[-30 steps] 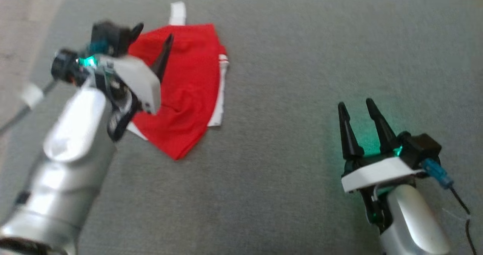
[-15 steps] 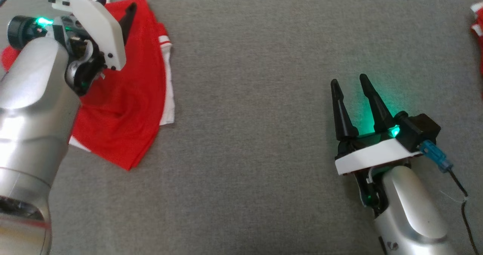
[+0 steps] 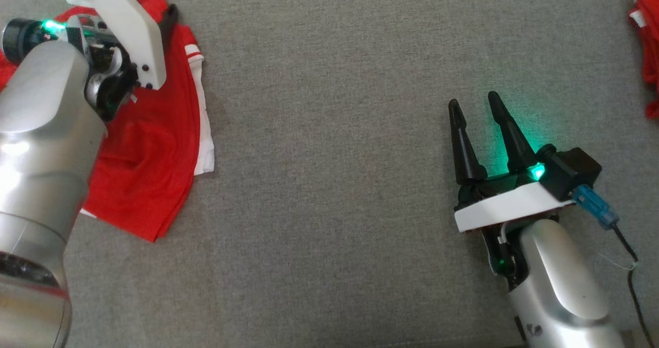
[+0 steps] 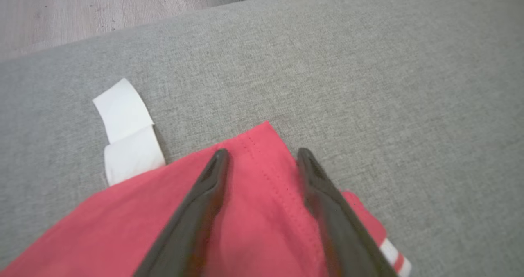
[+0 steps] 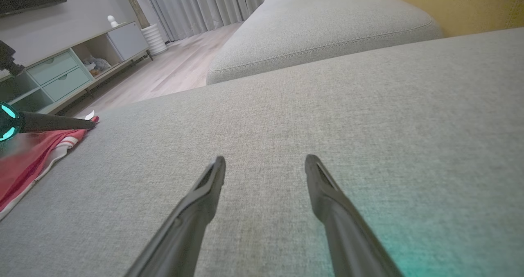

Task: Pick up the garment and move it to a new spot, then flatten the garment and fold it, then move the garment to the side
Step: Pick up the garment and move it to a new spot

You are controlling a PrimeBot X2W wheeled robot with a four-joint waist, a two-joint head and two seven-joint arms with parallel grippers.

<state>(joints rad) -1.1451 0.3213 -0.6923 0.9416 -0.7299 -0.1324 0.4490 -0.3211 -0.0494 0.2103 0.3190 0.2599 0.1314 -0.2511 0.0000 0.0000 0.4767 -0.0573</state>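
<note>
As it lies, the garment runs lengthwise near-to-far.

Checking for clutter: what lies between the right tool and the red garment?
Only bare grey sofa fabric separates the right tool and the red garment, seen in the head view.

The red garment with white edges lies folded and a bit wrinkled on the grey sofa
</note>
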